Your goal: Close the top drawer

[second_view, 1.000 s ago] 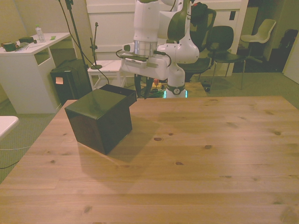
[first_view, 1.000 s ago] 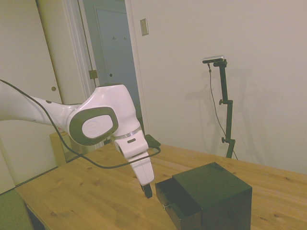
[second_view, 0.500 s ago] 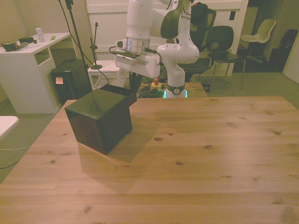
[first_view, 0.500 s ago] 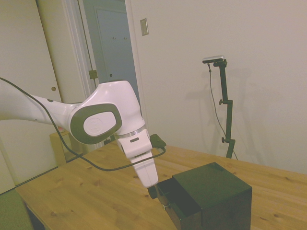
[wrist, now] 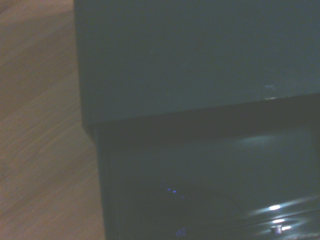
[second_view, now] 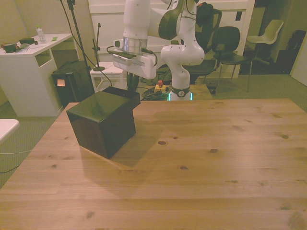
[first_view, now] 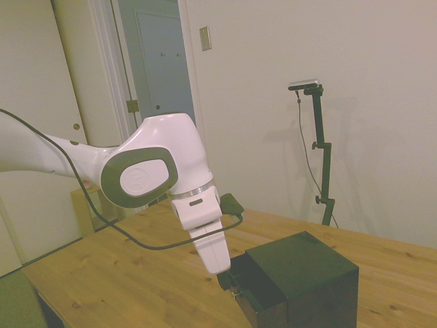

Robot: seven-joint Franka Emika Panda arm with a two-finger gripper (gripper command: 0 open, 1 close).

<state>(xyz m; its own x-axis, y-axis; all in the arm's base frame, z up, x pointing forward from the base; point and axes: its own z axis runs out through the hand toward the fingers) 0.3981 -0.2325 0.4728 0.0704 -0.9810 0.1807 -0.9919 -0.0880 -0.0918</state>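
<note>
As seen from the side view, the cabinet (first_view: 300,280) sits nearest, a dark box on the wooden surface (first_view: 123,273). Its top drawer (first_view: 239,279) stands pulled out part-way toward the arm, a small metallic knob (first_view: 233,295) showing on the front. The claw (first_view: 227,280) is low, at the drawer's outer front edge; contact cannot be confirmed, and whether its fingers are apart or together cannot be determined. Wrist view: cabinet top and open drawer interior (wrist: 200,195), blurred. Front view, farther back: a white desk (second_view: 29,72) and dark chairs (second_view: 230,45)
</note>
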